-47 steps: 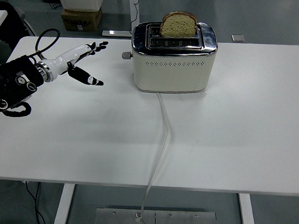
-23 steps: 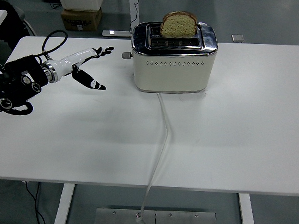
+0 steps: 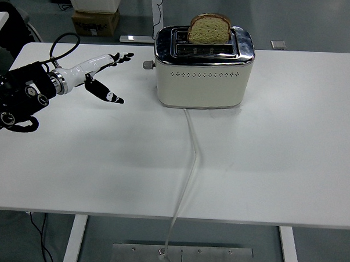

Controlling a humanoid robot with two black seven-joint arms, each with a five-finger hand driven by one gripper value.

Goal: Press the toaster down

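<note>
A cream and chrome toaster (image 3: 202,68) stands at the back middle of the white table (image 3: 173,166). A slice of bread (image 3: 209,29) sticks up out of its far slot. Its lever knob (image 3: 147,65) juts from the left end, in the raised position. My left hand (image 3: 106,76) hovers over the table left of the toaster, fingers spread and holding nothing, fingertips a short way from the knob. The right arm is out of view.
The toaster's white cord (image 3: 189,160) runs from its front across the table and drops over the near edge. A cardboard box (image 3: 94,21) sits on the floor behind the table at the left.
My left hand has moved a little right toward the toaster's left end, then nearly stopped. The toaster and bread have not moved.
</note>
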